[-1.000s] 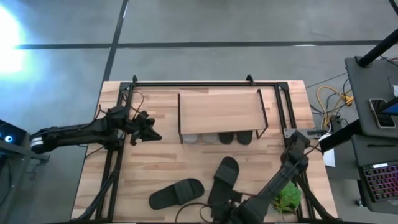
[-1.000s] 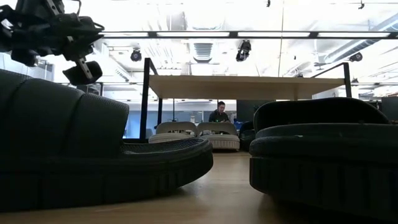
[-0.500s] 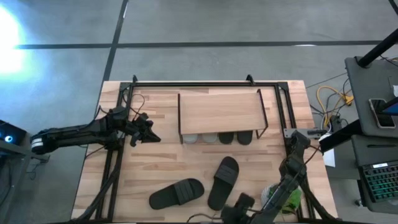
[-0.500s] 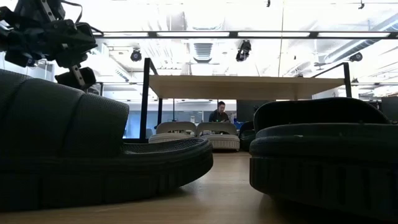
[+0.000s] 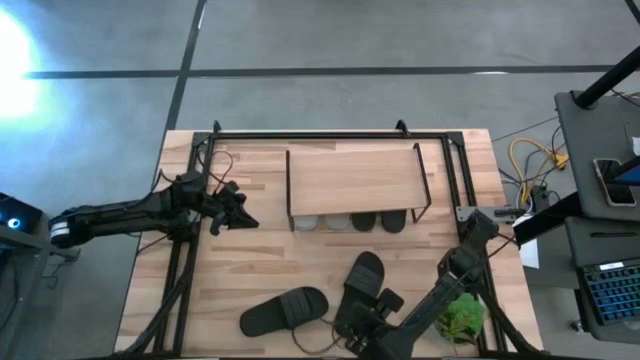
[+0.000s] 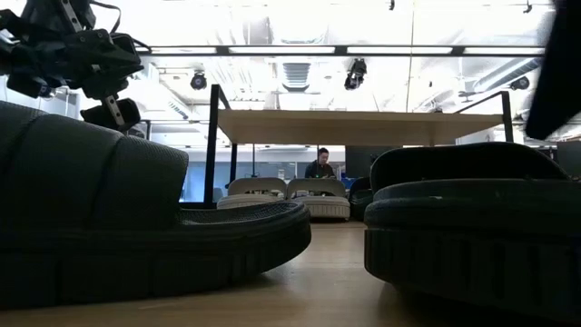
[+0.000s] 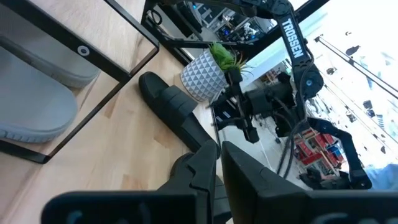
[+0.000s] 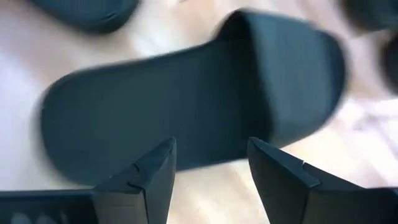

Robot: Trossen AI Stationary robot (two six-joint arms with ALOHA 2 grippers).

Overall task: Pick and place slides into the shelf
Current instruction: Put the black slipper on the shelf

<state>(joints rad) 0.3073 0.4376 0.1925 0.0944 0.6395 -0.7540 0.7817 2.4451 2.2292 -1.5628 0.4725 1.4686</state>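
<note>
Item: slides and shelf, on a light wood bench [image 5: 250, 260].

Change noted: half a second ago the right gripper [image 5: 372, 322] sat at the bench's near edge, below the near black slide [image 5: 360, 290]; it has now moved up over that slide's heel end. Its fingers [image 8: 152, 171] stand apart, the dark footbed showing between them in the right wrist view. Nothing is gripped. Judged: the approach for the next pick is under way, and closing on the slide is the step to come.

Left gripper [image 5: 238, 213]: fingers closed, holding nothing, unmoved beside the shelf's left legs.

Shelf [image 5: 352, 180]: low rack with a wood top board on black legs, at the bench's far middle. Stowed beneath it: two light grey slides [image 6: 287, 196] and two black ones [image 5: 380, 221], heels showing at its front edge.

Loose stock: two black slides in front of the shelf, the second [image 5: 284, 312] lying to the left of the near one.

Surroundings: a potted green plant [image 5: 461, 317] right of the near slide; grey floor around the bench; a seated person [image 6: 319, 167] and ceiling lights visible beyond the shelf.
</note>
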